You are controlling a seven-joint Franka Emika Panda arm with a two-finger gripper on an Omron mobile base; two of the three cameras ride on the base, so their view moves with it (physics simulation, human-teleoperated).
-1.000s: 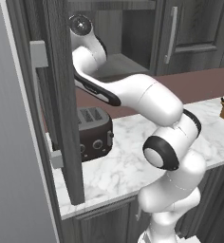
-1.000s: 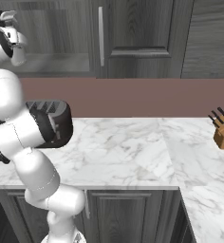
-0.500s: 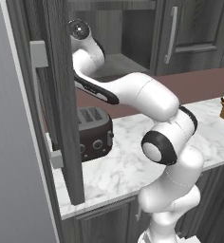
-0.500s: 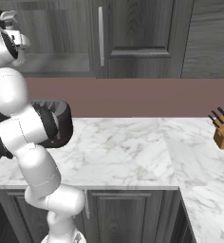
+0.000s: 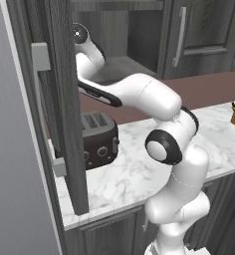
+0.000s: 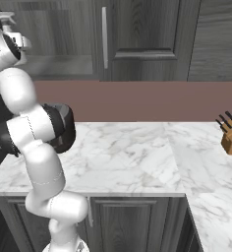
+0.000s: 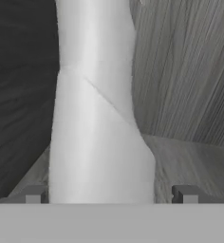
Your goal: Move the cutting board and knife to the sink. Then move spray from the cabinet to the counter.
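Arm is up inside the open cabinet (image 5: pixel 64 99), and the fingers (image 7: pixel 111 194) are spread wide with the spray (image 7: pixel 97 118) standing upright right between them, not clamped. In the hand view each tip sits just off either side of the pale bottle, on the grey shelf (image 7: pixel 190 161). Down below, the toaster (image 5: pixel 97 137) waits on the marble desk (image 6: pixel 137 152)

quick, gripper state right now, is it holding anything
Gripper: open, its fingertips standing on either side of the spray bottle in the cabinet, not closed on it.
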